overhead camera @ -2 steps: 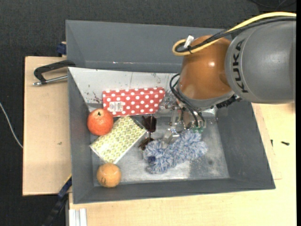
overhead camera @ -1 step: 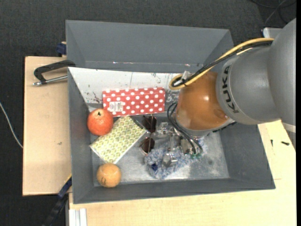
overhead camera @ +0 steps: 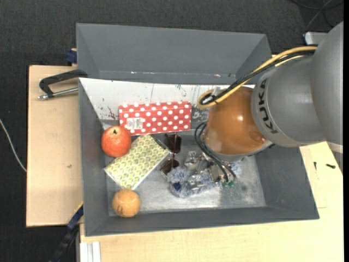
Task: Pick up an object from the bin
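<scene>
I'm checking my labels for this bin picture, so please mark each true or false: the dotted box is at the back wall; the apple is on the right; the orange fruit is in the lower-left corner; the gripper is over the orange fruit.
1. The red dotted box lies by the back wall of the bin. True.
2. The red apple lies on the right. False: it is on the left, touching the green patterned packet.
3. The orange fruit sits in the view's lower-left corner. True.
4. The gripper is over the orange fruit. False: it is over a crumpled bluish thing mid-bin.

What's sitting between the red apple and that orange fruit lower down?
In the camera view, the left end of a flat green-patterned packet lies between the red apple and the orange fruit.
</scene>
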Robot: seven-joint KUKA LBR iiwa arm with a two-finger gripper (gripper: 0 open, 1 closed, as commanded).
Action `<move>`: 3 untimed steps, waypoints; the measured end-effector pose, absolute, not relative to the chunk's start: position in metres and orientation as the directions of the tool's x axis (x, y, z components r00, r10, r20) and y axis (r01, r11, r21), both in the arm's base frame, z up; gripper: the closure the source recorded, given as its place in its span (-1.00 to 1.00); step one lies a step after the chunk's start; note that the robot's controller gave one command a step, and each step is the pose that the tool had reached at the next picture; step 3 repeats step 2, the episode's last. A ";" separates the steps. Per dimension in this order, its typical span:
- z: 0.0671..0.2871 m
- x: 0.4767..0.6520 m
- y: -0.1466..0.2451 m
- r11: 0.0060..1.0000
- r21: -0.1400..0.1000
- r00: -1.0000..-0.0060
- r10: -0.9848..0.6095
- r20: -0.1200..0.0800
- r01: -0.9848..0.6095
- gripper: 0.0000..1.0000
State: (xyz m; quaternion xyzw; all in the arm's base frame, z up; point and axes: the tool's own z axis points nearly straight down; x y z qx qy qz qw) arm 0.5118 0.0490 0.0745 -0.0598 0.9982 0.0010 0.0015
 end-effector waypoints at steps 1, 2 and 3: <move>0.074 0.512 0.049 0.993 0.002 -0.993 -0.119 -0.003 -0.119 1.00; 0.260 0.492 0.050 0.941 0.001 -0.941 -0.338 -0.001 -0.338 1.00; 0.260 0.492 0.050 0.941 0.001 -0.941 -0.338 -0.001 -0.338 1.00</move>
